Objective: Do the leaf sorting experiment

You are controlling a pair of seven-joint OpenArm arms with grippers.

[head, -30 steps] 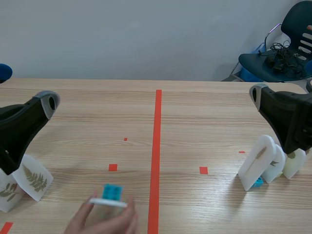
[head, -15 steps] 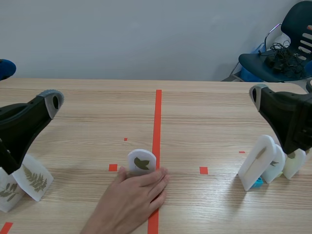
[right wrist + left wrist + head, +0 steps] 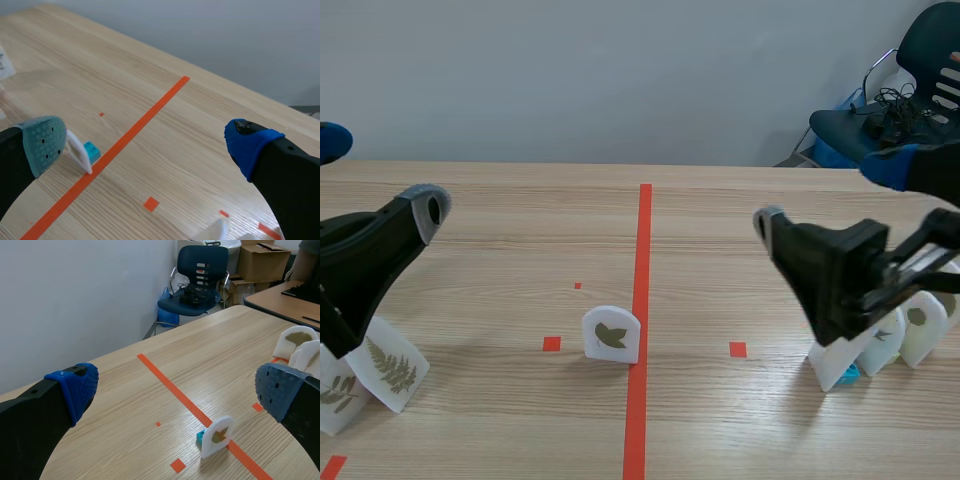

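A white arched card with a broad leaf stands upright just left of the red centre line. From the left wrist it is ahead of my left gripper, the leaf card resting on a blue base. My left gripper hangs open at the table's left, with nothing in it. My right gripper is open above the right half of the table. From the right wrist, the card shows edge-on close to one finger of my right gripper.
Two fern cards lean at the near left under my left arm. Several white leaf cards stand grouped at the near right. A blue chair and cables sit beyond the table's far right corner.
A person's hand set the leaf card down by the red line and withdrew out of view. My right arm swung in toward the middle. The left arm stayed put.
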